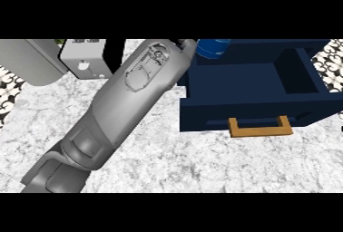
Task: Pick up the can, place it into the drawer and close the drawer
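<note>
Forearm (114, 113): grey left forearm, nearest the camera. It enters at the lower left edge and runs diagonally up toward the top centre, covering much of the counter's left half.
Counter (221, 163): pale marbled top; the widest bare area lies below and to the right of the forearm.
Patterned strip (9, 88): black-and-white surface at the far left edge, beyond the counter's border.
Grey appliance (30, 61): rounded grey body at the upper left, cut by the top edge.
Light box (84, 59): pale grey unit just to the right of the grey appliance.
Left hand (187, 43): only a small dark part shows at the forearm's upper end, against the top edge. Finger state cannot be determined, nor can contact with the can.
Can (213, 48): blue, cut by the top edge, just right of the left hand, at the drawer's rear left corner. Whether it rests inside the drawer or hangs above it cannot be determined.
Drawer (234, 79): navy, pulled open, its interior exposed, standing right of the forearm.
Handle (260, 128): orange-brown U-shaped bar on the drawer's front face.
</note>
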Available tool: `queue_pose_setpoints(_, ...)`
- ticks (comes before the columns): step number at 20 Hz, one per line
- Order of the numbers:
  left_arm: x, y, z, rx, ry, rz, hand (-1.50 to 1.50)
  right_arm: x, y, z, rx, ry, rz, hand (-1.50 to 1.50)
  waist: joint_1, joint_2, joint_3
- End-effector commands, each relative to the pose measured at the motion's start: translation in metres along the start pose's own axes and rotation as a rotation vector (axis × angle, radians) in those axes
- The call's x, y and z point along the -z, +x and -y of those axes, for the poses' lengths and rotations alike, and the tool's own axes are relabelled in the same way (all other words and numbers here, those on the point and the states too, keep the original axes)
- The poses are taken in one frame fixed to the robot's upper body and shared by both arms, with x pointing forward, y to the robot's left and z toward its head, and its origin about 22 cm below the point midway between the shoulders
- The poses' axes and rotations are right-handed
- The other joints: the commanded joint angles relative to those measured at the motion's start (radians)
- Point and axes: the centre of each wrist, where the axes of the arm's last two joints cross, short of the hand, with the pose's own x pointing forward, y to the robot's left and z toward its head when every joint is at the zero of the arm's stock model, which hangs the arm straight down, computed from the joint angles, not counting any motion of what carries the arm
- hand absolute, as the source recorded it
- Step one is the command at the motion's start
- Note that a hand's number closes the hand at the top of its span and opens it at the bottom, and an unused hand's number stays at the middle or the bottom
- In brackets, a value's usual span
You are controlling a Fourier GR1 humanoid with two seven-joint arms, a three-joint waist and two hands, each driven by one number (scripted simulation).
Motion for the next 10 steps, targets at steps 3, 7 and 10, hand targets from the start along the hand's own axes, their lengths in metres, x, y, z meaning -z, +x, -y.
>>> queue_pose_setpoints(3, 0.016, 0.002, 0.004, 0.019, -0.006, -0.004, 1.50, 0.005, -0.009, 0.001, -0.006, -0.001, 0.003, -1.50, -0.001, 0.003, 0.000)
queue_pose_setpoints(7, 0.014, -0.013, 0.013, 0.081, 0.023, -0.018, 1.50, 0.020, 0.002, -0.008, 0.006, 0.025, 0.005, -1.50, -0.025, 0.008, 0.001)
queue_pose_setpoints(10, 0.017, -0.004, 0.015, 0.069, -0.011, -0.048, 1.50, 0.008, 0.001, -0.007, -0.005, 0.029, 0.005, -1.50, -0.023, 0.005, 0.001)
